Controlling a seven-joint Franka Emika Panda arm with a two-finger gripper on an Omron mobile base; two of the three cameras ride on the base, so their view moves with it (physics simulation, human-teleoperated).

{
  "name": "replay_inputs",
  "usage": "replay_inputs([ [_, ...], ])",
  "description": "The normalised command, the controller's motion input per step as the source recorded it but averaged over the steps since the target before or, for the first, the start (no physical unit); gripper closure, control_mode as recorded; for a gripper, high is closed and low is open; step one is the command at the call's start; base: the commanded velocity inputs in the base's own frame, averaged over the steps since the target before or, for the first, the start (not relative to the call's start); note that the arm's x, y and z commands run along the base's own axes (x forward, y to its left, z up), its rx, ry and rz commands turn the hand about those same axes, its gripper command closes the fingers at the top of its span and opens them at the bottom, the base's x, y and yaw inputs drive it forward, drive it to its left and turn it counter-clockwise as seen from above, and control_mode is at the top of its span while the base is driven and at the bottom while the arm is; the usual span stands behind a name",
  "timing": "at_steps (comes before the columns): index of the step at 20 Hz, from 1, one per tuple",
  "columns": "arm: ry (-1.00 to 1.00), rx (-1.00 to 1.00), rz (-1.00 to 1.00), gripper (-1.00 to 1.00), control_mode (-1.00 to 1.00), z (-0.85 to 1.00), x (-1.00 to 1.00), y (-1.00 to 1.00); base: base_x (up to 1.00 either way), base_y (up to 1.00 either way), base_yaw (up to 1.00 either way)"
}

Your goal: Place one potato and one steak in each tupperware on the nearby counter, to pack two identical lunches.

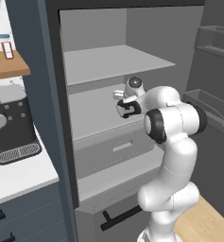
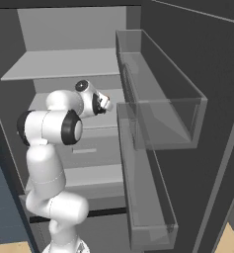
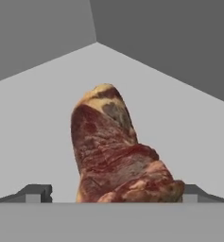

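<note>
steak (image 3: 118, 156): I see it lying on a pale grey shelf (image 3: 189, 123) near a back corner of the fridge, right ahead of the gripper (image 3: 111, 196), between its 2 fingertips (image 3: 35, 194).
gripper: jaws spread as wide as they go, 1 tip on each side of the steak; I can't tell if either touches it, nothing is clamped.
arm (image 1: 172, 156): I have it rising from the base, elbow bent, forearm reaching forward into the open fridge at the middle shelf (image 1: 92, 116); hand (image 2: 101, 103) is over that shelf.
worktop (image 1: 19, 175): white, left of the fridge, carries a dark coffee machine (image 1: 12, 127).
door bins (image 2: 160, 104): 2 clear bins on the open door, right of the arm.
hidden: steak's near end is cut off at the bottom of the hand view; in both base views the arm's own hand covers the steak.
</note>
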Motion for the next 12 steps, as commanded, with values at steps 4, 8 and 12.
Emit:
replay_inputs([
  [4, 0.00, 0.00, -0.07, -1.00, -1.00, -0.25, 0.00, 0.00, 0.00, 0.00, 0.00],
  [8, 0.02, 0.00, -0.08, -1.00, -1.00, -0.21, -0.02, 0.00, 0.00, 0.00, 0.00],
  [12, 0.06, 0.00, -0.09, 1.00, -1.00, -0.20, -0.04, 0.00, 0.00, 0.00, 0.00],
])
